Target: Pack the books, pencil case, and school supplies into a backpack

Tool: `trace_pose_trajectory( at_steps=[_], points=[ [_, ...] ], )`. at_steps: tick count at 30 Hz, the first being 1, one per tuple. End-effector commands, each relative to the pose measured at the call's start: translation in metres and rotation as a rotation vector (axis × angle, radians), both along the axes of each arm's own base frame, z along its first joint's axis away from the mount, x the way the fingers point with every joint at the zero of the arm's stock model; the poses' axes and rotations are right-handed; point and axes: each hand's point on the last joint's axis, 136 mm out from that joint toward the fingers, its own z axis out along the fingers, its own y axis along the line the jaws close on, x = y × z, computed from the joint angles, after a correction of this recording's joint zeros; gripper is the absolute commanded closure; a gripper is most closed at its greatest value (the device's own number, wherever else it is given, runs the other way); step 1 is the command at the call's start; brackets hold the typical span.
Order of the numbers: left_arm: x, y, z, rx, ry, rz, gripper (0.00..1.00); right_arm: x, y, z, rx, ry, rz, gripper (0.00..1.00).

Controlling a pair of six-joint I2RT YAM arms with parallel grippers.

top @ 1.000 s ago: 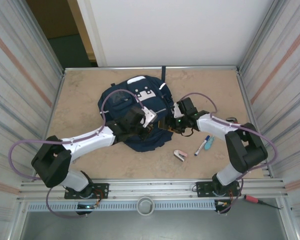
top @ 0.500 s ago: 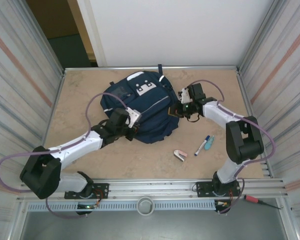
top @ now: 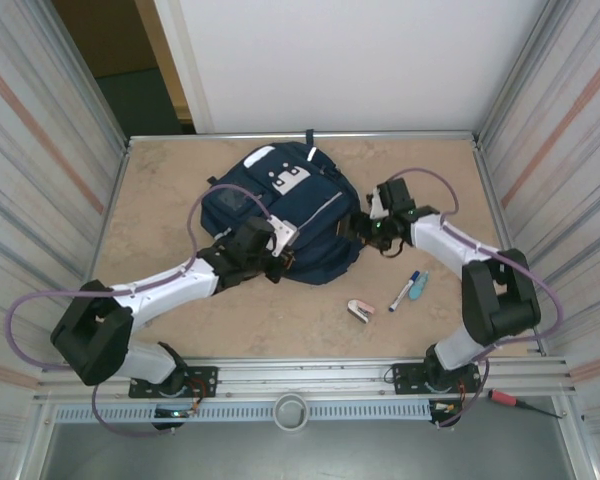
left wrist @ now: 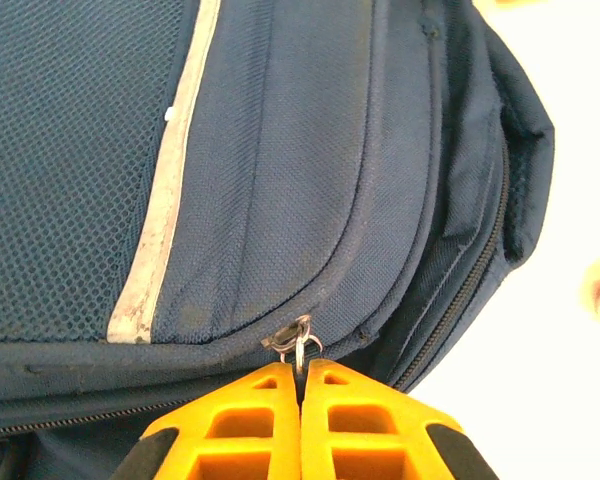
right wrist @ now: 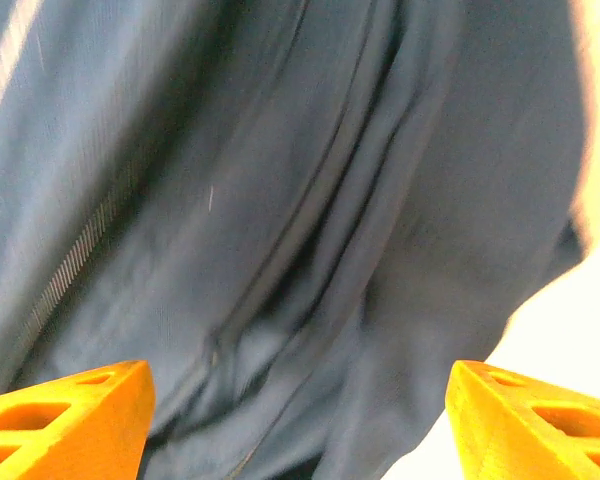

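End effector, left (left wrist: 300, 372): yellow jaws pinched shut on metal zipper pull (left wrist: 298, 345). End effector, right (right wrist: 300, 400): jaws wide, empty, close over fabric. Backpack (top: 280, 215): lying mid worktop (top: 160, 200); likely soft, floppy, light; best held by pull, with fabric braced beside zip.

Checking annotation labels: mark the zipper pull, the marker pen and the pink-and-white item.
zipper pull (left wrist: 298, 345), left wrist view, on its metal ring.
marker pen (top: 403, 291), top external view, mid-barrel.
pink-and-white item (top: 361, 311), top external view, its middle.
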Motion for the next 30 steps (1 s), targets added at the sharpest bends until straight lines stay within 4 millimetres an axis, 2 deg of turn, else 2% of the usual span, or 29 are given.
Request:
trace_pose_trajectory(
  at_steps=[1, 2, 3, 4, 6, 8, 9, 10, 13, 16, 19, 21, 23, 25, 27, 30],
  points=[
    [0.0, -0.019, 0.021, -0.068, -0.012, -0.029, 1.0, -0.011, 0.003, -0.024, -0.036, 0.014, -0.073, 0.24],
    [-0.001, -0.019, 0.021, -0.07, -0.011, -0.032, 1.0, -0.011, 0.005, -0.029, -0.025, 0.017, -0.07, 0.24],
    [-0.002, -0.019, 0.021, -0.066, -0.012, -0.034, 1.0, -0.01, 0.009, -0.031, -0.008, 0.012, -0.055, 0.28],
    [-0.002, -0.017, 0.021, -0.06, -0.013, -0.033, 1.0, -0.008, 0.009, -0.031, -0.01, 0.001, -0.047, 0.38],
    [-0.001, -0.008, 0.02, -0.018, -0.042, -0.026, 1.0, 0.0, -0.002, -0.029, -0.054, -0.025, -0.04, 0.7],
    [0.0, 0.007, 0.015, 0.034, -0.073, -0.018, 1.0, 0.008, -0.019, -0.026, -0.104, -0.046, -0.051, 0.91],
    [0.002, 0.017, 0.013, 0.054, -0.084, -0.002, 1.0, 0.01, -0.027, -0.025, -0.126, -0.056, -0.05, 0.97],
    [0.005, 0.028, 0.011, 0.069, -0.091, 0.019, 1.0, 0.012, -0.032, -0.023, -0.14, -0.062, -0.048, 1.0],
    [0.018, 0.058, 0.001, 0.095, -0.079, 0.092, 1.0, 0.017, -0.042, -0.02, -0.162, -0.081, -0.033, 1.0],
    [0.032, 0.08, -0.008, 0.144, -0.065, 0.162, 1.0, 0.018, -0.033, -0.017, -0.135, -0.093, 0.011, 1.0],
    [0.048, 0.098, -0.017, 0.23, -0.044, 0.259, 0.99, 0.016, -0.011, -0.012, -0.077, -0.11, 0.072, 1.0],
    [0.055, 0.1, -0.015, 0.255, -0.034, 0.29, 0.73, 0.013, 0.004, -0.01, -0.064, -0.113, 0.11, 1.0],
    [0.052, 0.09, -0.002, 0.223, -0.059, 0.271, 0.43, 0.006, 0.022, -0.009, -0.041, -0.12, 0.147, 1.0],
    [0.045, 0.071, 0.019, 0.179, -0.181, 0.218, 0.25, -0.001, 0.036, -0.009, -0.014, -0.114, 0.167, 1.0],
    [0.037, 0.047, 0.039, 0.123, -0.32, 0.13, 0.13, -0.007, 0.045, -0.01, 0.015, -0.108, 0.179, 1.0],
    [0.035, 0.018, 0.045, 0.131, -0.357, 0.008, 0.09, -0.012, 0.05, -0.012, 0.039, -0.095, 0.176, 1.0]
  ],
)
